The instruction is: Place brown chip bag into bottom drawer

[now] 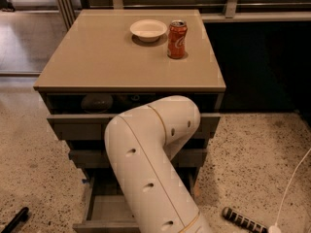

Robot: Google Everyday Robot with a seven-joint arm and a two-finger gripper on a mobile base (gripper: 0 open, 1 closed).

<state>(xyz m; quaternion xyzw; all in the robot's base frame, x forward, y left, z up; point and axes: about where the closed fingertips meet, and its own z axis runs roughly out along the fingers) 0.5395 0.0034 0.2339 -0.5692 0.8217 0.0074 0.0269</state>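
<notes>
The bottom drawer (104,210) is pulled open at the foot of the cabinet, and a strip of its grey inside shows on the left. My white arm (146,169) rises from the bottom edge and bends at the elbow in front of the drawers. The gripper is hidden behind the arm, down in front of the drawers. The brown chip bag is not in sight. The arm covers most of the bottom drawer.
An orange-red soda can (177,39) and a white bowl (148,29) stand on the cabinet top (97,62). The top drawer (97,103) is slightly open with dark things inside. A striped black object (242,221), a white cable (293,183) and a black bar (14,220) lie on the floor.
</notes>
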